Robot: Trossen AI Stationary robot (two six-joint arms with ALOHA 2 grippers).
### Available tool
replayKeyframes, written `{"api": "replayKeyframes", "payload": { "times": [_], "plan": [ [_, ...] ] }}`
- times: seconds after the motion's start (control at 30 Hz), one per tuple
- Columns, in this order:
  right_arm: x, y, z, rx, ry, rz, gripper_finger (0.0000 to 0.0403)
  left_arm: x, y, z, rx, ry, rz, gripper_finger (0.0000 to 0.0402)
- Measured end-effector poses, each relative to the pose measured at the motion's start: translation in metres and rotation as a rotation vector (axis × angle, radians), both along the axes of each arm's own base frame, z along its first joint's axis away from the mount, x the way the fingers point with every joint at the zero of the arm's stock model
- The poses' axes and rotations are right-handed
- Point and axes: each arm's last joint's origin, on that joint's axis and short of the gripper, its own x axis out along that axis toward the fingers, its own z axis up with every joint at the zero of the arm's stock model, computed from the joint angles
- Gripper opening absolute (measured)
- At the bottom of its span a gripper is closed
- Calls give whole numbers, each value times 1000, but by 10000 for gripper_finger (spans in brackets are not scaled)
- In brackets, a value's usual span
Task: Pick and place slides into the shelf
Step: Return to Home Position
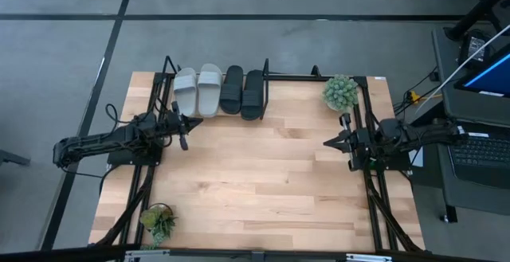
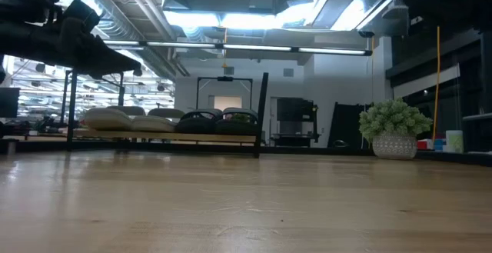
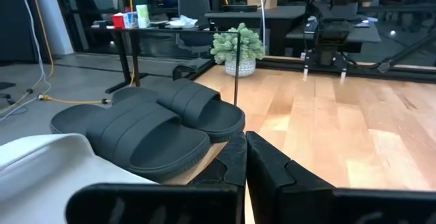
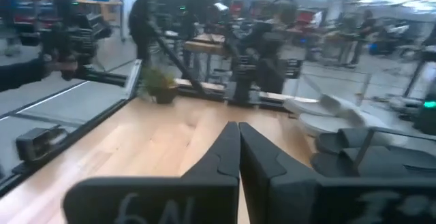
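— Checked the slides?
— Yes. Found all four on the shelf, along the far edge of the table, toward its left side. Lined up side by side: two grey slides on the left, two black slides on the right.
— Lying which way?
— Lengthwise from near edge to far edge, soles down, straps up. Parallel and packed close together. Noticed the rightmost black one set a touch nearer than its mate. Cannot tell toe end from heel end.
— And the left gripper?
— Held above the table just in front of the grey pair, clear of the shelf, touching nothing. Aimed across the table toward the other arm. Pressed together at the fingers, with nothing between them.
— Right gripper?
— Over by the right edge of the table, well apart from the shelf, near the plant in the far right corner. Aimed back toward the left arm. Likewise pressed together and empty.
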Motion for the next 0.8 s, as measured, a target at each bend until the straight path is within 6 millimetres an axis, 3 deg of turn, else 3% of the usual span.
{"api": "replayKeyframes", "payload": {
  "times": [0.17,0.5,0.8],
  "plan": [
    [-3,-3,-17,-31,-1,-94,3,0,0,0,17,7,8,0],
    [-5,-5,-49,-47,-14,-107,3,-1,2,1,50,9,77,0],
    [-3,-7,-51,-42,-46,-126,3,-1,2,1,50,9,78,0]
  ]
}}
